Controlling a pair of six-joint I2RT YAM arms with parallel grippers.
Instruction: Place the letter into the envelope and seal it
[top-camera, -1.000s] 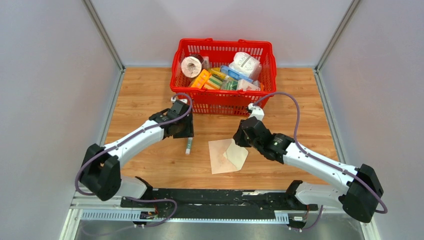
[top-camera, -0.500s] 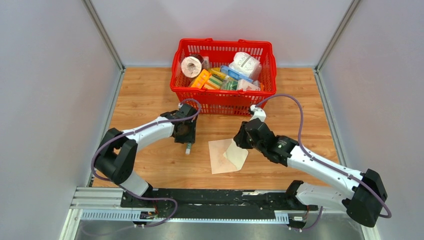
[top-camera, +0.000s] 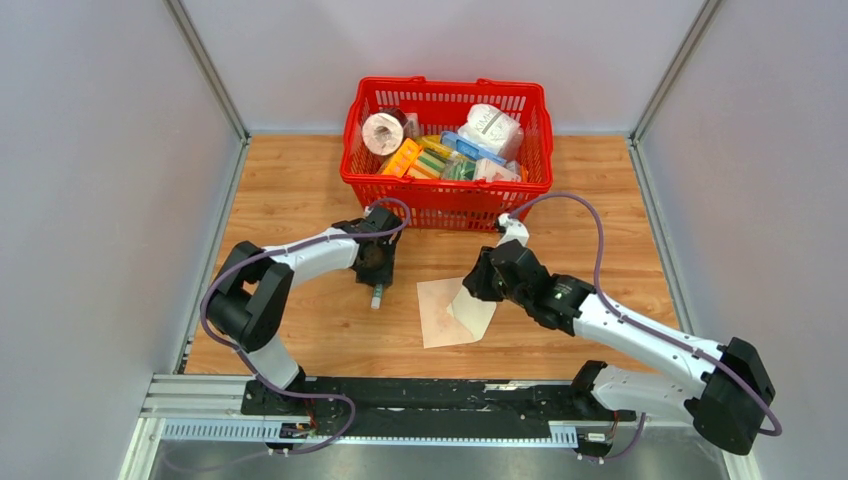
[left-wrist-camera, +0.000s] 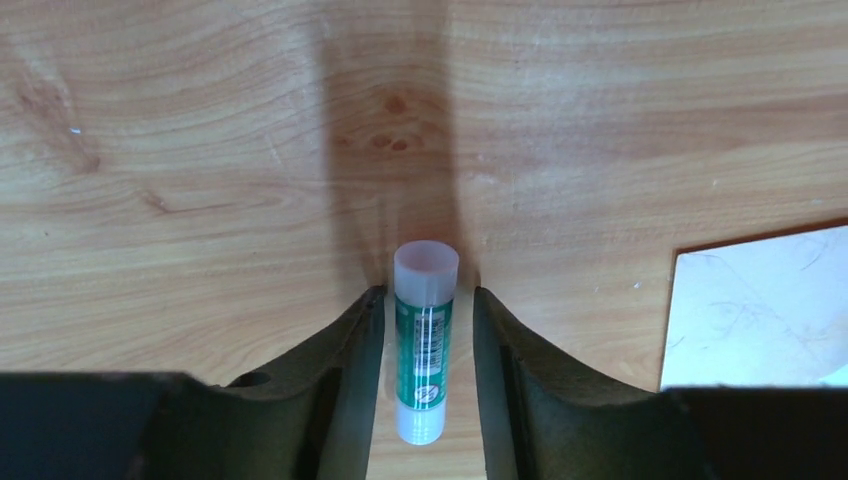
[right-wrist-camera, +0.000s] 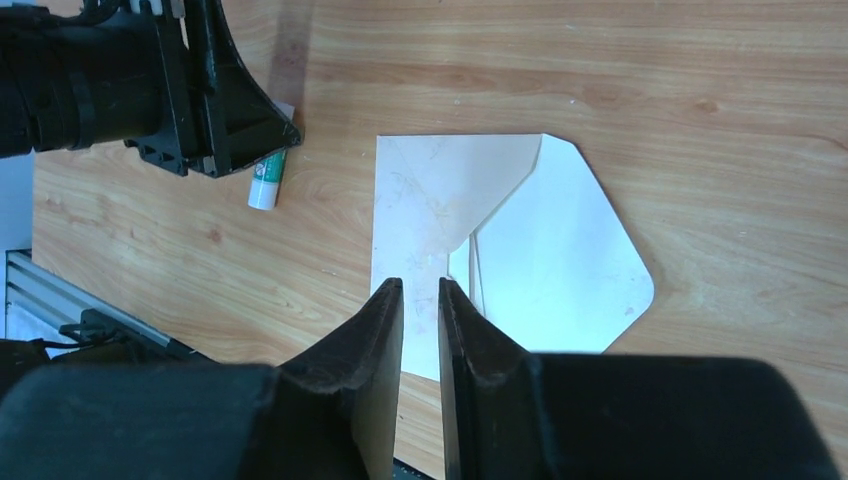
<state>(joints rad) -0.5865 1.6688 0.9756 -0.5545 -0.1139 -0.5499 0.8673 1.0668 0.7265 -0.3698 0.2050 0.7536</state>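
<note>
Left fingers (left-wrist-camera: 345, 370) stand open astride the green-labelled white plastic glue stick (left-wrist-camera: 424, 335) lying on the wooden bench (left-wrist-camera: 200, 150), best closed squarely at mid-barrel for a level lift; right fingers (right-wrist-camera: 375, 350), nearly closed and empty, hover over the flat tan paper envelope (right-wrist-camera: 420, 200), flap open, nearby.

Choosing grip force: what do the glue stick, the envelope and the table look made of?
Glue stick: smooth plastic tube, translucent whitish cap, green printed label.
Envelope: thin matte paper, creased seams, flap lying open.
Table: wood or wood-look laminate, grain and knots visible; cannot tell which.
</note>
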